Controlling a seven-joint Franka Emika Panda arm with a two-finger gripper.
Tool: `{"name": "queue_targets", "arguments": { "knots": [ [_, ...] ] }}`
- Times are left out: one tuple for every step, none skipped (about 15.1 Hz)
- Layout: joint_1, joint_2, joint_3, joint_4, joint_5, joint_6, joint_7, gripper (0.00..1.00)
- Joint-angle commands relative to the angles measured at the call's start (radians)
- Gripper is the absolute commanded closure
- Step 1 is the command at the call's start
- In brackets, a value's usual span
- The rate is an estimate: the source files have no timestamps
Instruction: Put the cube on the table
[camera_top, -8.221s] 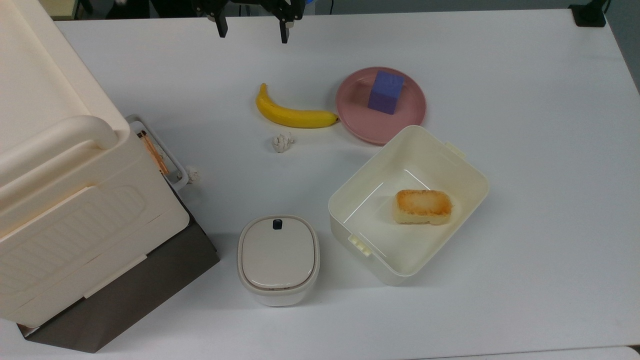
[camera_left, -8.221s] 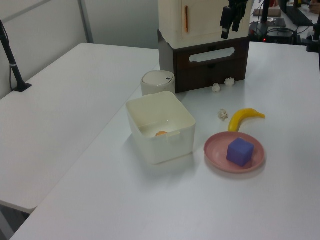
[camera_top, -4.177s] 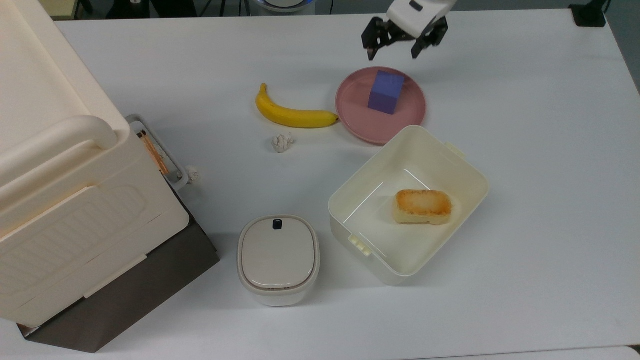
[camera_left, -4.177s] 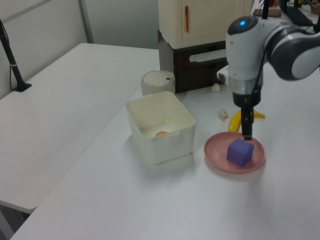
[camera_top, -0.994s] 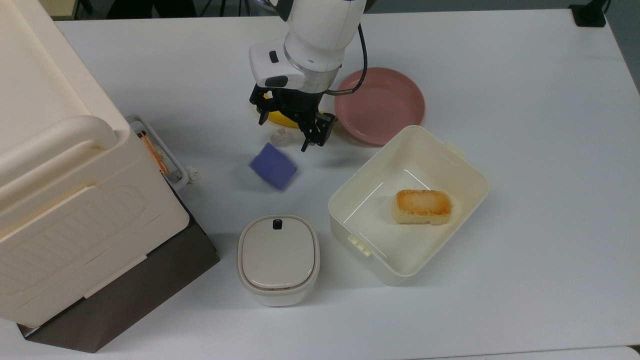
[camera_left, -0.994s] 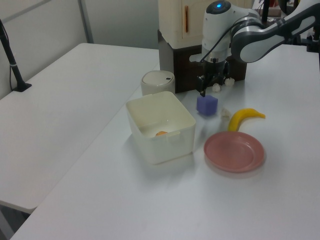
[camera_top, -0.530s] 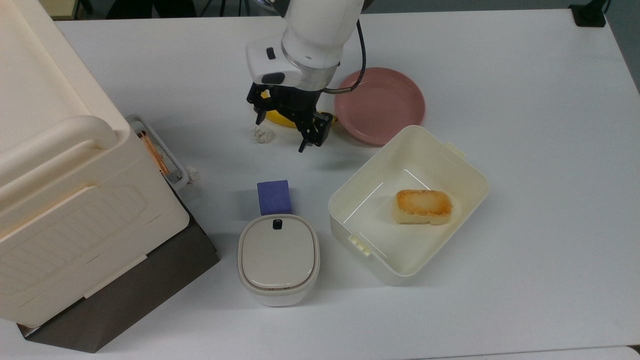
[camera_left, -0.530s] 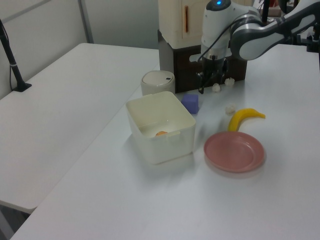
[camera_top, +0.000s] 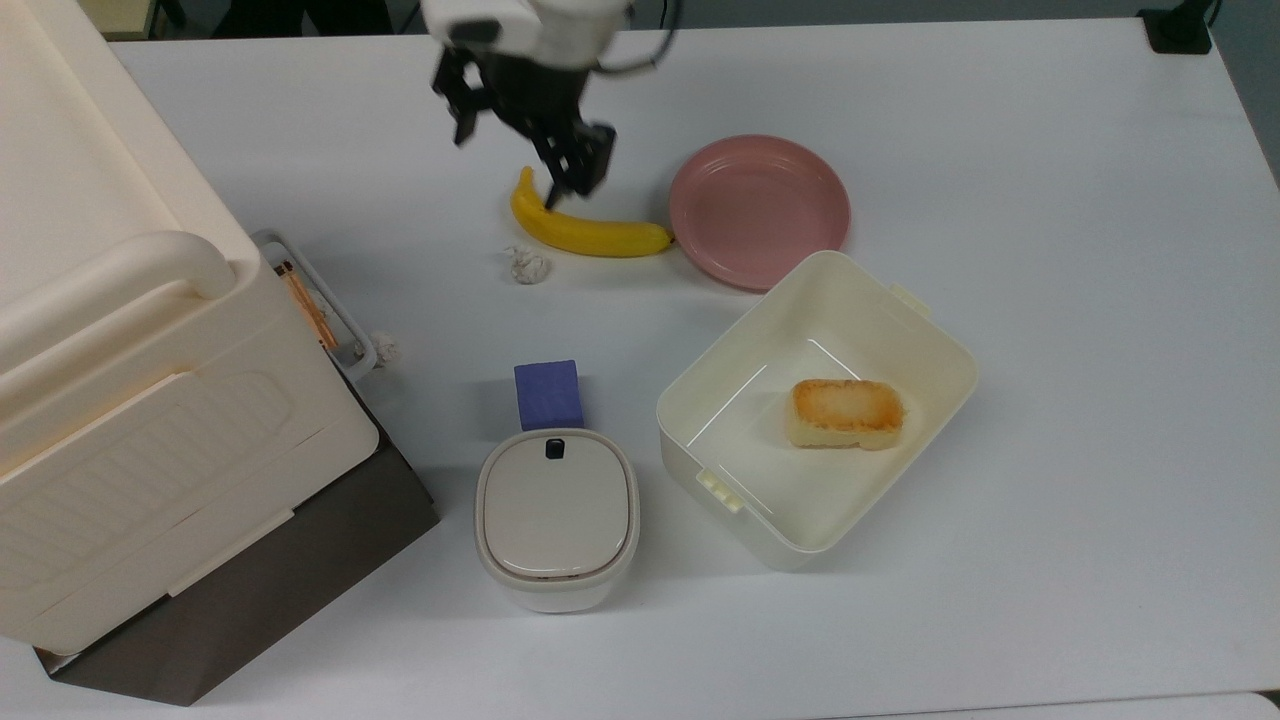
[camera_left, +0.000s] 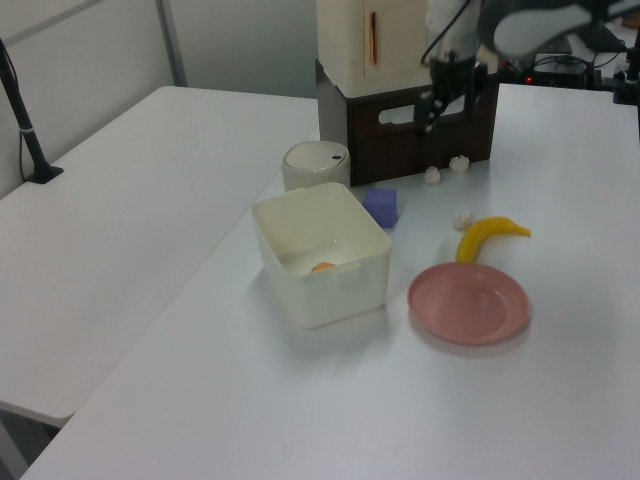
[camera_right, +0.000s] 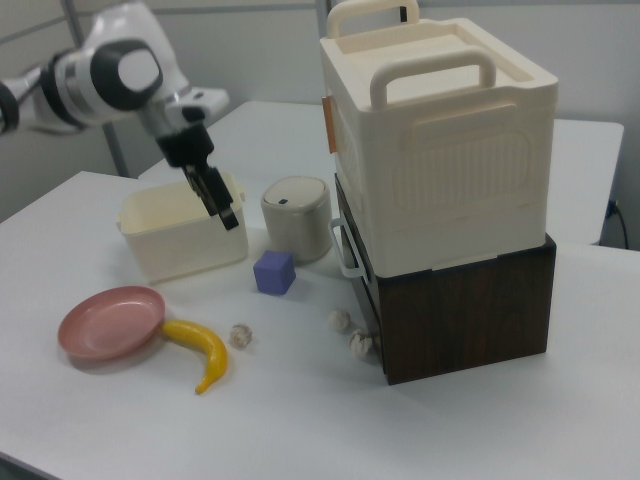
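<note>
The cube (camera_top: 548, 394) sits on the bare bench (camera_top: 1050, 300), well below the end effector (camera_top: 512, 140) in the top view and touching or just beside the lidded canister (camera_top: 556, 518). The end effector hangs raised above the banana (camera_top: 585, 231), fingers spread and holding nothing. Judging by this, the cube is already placed, so the coming move need only clear away from it.
</note>
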Motion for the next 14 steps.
{"name": "queue_targets", "arguments": {
  "knots": [
    [0.013, -0.054, -0.118, 0.123, 0.143, -0.2, -0.294, 0.0],
    [0.018, -0.065, -0.151, 0.163, 0.174, -0.258, -0.371, 0.0],
    [0.022, -0.077, -0.185, 0.186, 0.205, -0.305, -0.436, 0.0],
    [0.024, -0.097, -0.211, 0.194, 0.229, -0.333, -0.479, 0.0],
    [0.024, -0.12, -0.227, 0.194, 0.234, -0.343, -0.507, 0.0],
    [0.024, -0.14, -0.233, 0.191, 0.234, -0.344, -0.528, 0.0],
    [0.024, -0.149, -0.237, 0.191, 0.234, -0.344, -0.542, 0.0],
    [0.025, -0.151, -0.241, 0.194, 0.234, -0.343, -0.545, 0.0],
    [0.024, -0.151, -0.244, 0.196, 0.236, -0.334, -0.551, 0.0],
    [0.024, -0.149, -0.25, 0.197, 0.237, -0.324, -0.557, 0.0],
    [0.024, -0.149, -0.253, 0.196, 0.237, -0.299, -0.568, 0.0],
    [0.025, -0.145, -0.251, 0.191, 0.237, -0.239, -0.574, 0.0],
    [0.025, -0.14, -0.251, 0.189, 0.237, -0.197, -0.573, 0.0],
    [0.025, -0.139, -0.251, 0.186, 0.237, -0.168, -0.573, 0.0]
  ]
}}
